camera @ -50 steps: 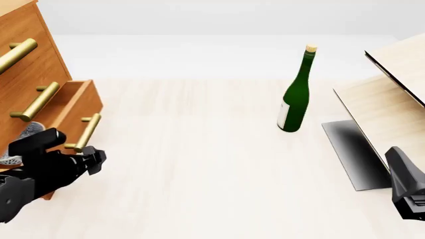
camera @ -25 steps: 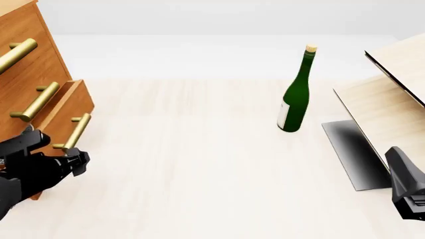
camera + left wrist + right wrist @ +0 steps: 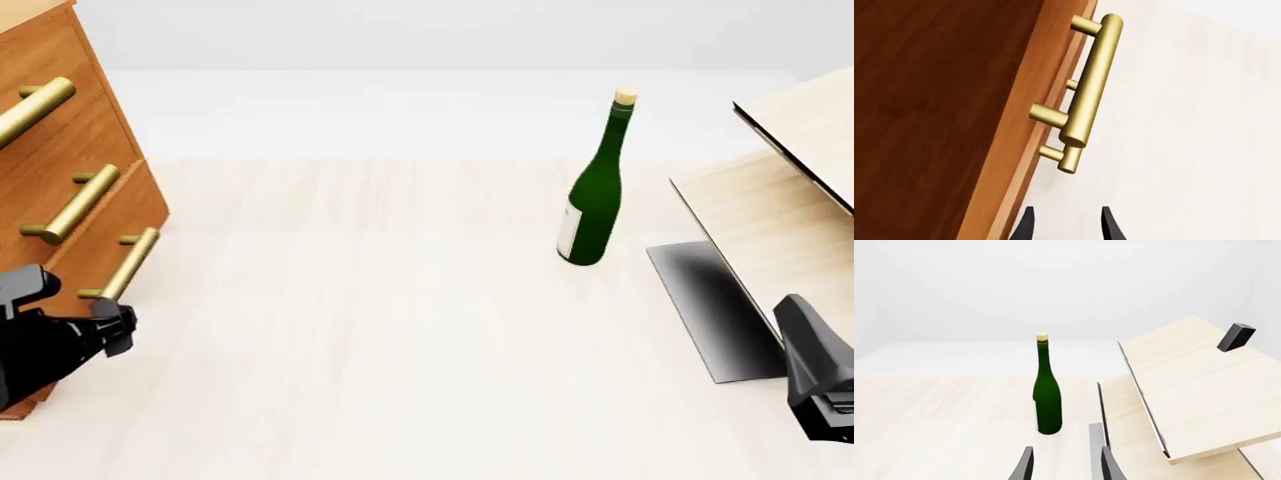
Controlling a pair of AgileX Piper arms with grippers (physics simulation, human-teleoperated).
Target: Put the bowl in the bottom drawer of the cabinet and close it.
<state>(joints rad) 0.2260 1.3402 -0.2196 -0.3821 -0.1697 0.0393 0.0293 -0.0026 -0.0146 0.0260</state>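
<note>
The orange-brown cabinet (image 3: 67, 130) stands at the far left. Its bottom drawer (image 3: 94, 250) sits pushed in, its front about level with the drawers above, and its brass handle (image 3: 120, 265) sticks out. The bowl is hidden. My left gripper (image 3: 114, 328) is just below and in front of that handle, apart from it. In the left wrist view it (image 3: 1066, 227) is open and holds nothing, with the wooden cabinet front (image 3: 954, 100) and brass handles (image 3: 1091, 85) close ahead. My right gripper (image 3: 1066, 467) is open and empty at the near right.
A tall green bottle (image 3: 595, 185) with a cork stands right of the table's centre and also shows in the right wrist view as the bottle (image 3: 1047, 400). Pale slanted wood panels (image 3: 781, 200) with a dark base plate (image 3: 707, 310) fill the right side. The right arm (image 3: 817, 385) rests below them.
The bottom drawer has slid from open to pushed in, and the bowl seen inside it is now hidden. My left gripper moved left with the drawer front. The right arm is still.
</note>
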